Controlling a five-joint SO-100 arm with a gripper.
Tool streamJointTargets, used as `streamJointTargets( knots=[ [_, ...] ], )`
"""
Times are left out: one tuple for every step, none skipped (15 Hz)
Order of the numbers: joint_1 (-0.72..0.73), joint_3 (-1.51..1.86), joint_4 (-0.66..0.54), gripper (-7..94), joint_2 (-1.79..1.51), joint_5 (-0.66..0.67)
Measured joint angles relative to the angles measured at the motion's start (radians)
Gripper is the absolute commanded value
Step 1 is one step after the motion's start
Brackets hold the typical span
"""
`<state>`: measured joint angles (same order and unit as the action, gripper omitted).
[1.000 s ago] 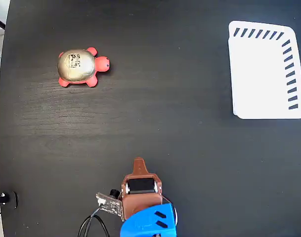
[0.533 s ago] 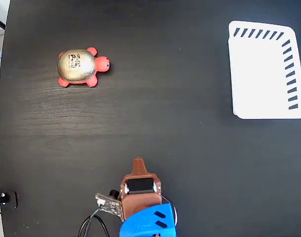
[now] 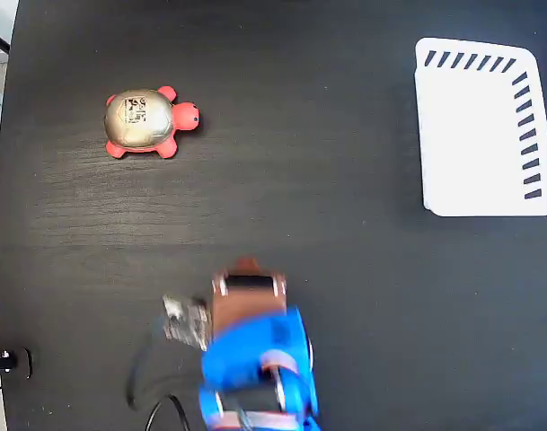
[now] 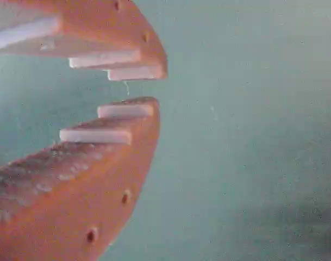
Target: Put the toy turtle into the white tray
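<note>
The toy turtle point(image 3: 143, 121), with red-orange head and legs, a golden shell and a small black-and-white mark on top, sits on the black table at the upper left of the fixed view, head pointing right. The white tray point(image 3: 480, 126) with dark slanted slots lies at the upper right and holds nothing. My gripper point(image 3: 246, 268), brown-orange on a blue arm, hovers low in the middle, well below and right of the turtle, motion-blurred. In the wrist view the gripper point(image 4: 149, 89) shows a narrow gap between its toothed fingers, with only bare table behind it.
The table's left edge point(image 3: 5, 224) runs down the fixed view, with light floor beyond it. A small black fitting point(image 3: 4, 362) sits at that edge low down. The arm's cable point(image 3: 156, 409) loops at the bottom left of the arm.
The arm has swung up and forward in the fixed view, so its blue body now covers more of the table. The turtle and tray have not moved.
</note>
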<state>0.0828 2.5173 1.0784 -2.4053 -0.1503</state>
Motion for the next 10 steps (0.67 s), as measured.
streamJointTargets(
  knots=[
    [0.014,-0.146,0.054,0,0.132,-0.002],
    [0.020,-0.273,0.095,0,0.233,-0.002],
    [0.028,-0.388,0.133,0,0.328,-0.009],
    [0.038,-0.494,0.170,0,0.416,-0.017],
    [0.049,-0.595,0.196,0,0.500,-0.020],
    [0.057,-0.695,0.218,0,0.575,-0.031],
    [0.069,-0.790,0.236,0,0.649,-0.037],
    [0.081,-0.873,0.244,0,0.724,-0.049],
    [0.092,-0.942,0.256,0,0.792,-0.054],
    [0.115,-1.028,0.285,0,0.874,-0.054]
  ],
)
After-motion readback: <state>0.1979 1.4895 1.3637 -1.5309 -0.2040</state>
